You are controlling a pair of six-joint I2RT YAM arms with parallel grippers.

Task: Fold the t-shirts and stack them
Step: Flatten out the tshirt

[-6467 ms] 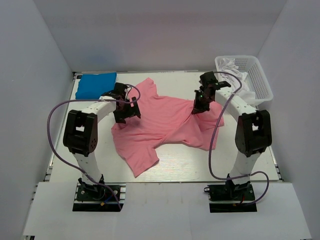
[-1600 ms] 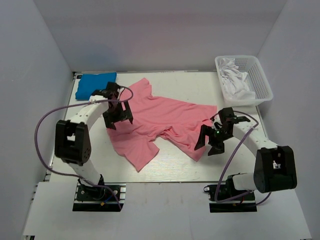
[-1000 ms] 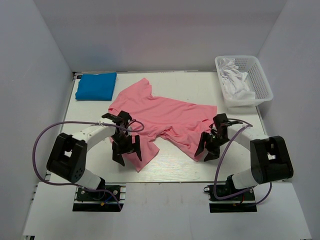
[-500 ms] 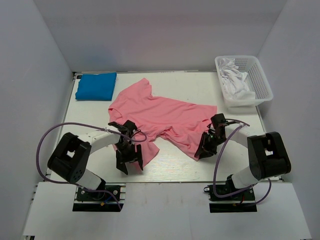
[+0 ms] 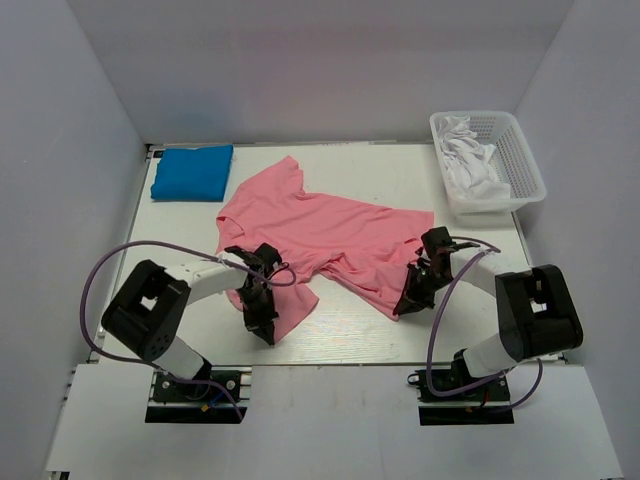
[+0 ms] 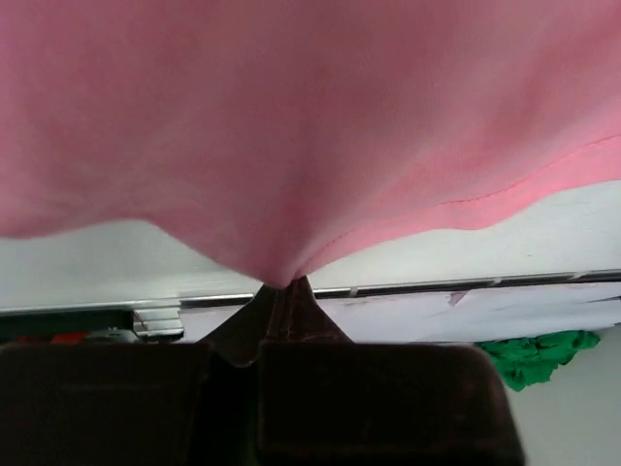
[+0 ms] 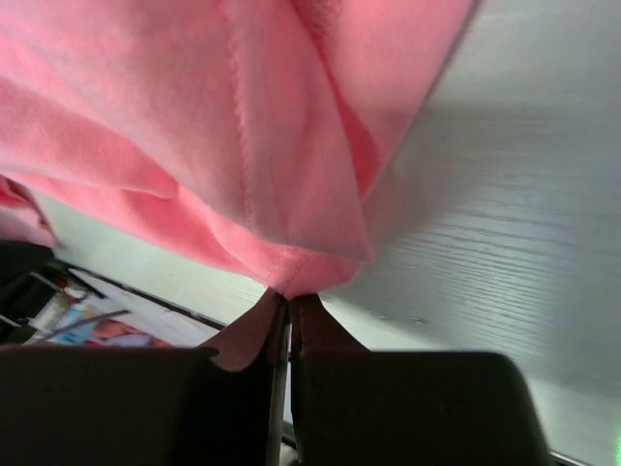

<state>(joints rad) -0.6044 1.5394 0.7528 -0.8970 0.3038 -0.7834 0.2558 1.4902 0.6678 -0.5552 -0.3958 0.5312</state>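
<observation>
Pink shirt (image 5: pixel 320 232) lay spread across the desk (image 5: pixel 400 165), its near-left hem pinched in the closed left gripper (image 5: pixel 263 318), its near-right corner pinched in the closed right gripper (image 5: pixel 407 301). Blue shirt (image 5: pixel 192 172) sat folded far left.

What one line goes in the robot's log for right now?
left end effector: shut on pink shirt | right end effector: shut on pink shirt | blue shirt: folded, far-left corner
</observation>
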